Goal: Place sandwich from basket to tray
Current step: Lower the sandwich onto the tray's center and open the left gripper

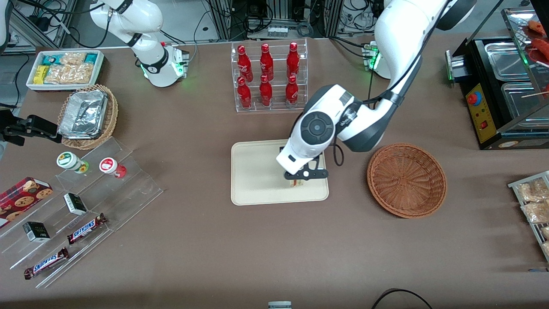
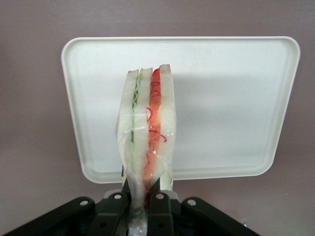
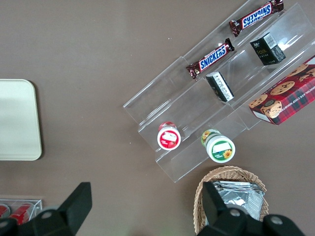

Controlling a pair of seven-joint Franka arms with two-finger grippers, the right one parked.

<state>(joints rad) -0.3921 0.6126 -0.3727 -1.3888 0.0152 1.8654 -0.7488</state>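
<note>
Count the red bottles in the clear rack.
6 glossy red bottles stand in the clear acrylic rack: three on the upper step, three on the lower step. The black two-finger gripper hangs over the cream tray.

Left arm reaches in from upper right of front frame, elbow bent, forearm angled down toward frame centre. Wrist pitched downward; hand (image 1: 297, 182) just below centre, fingers (image 2: 158, 209) closed, pinching the sandwich (image 2: 146, 132)
</note>
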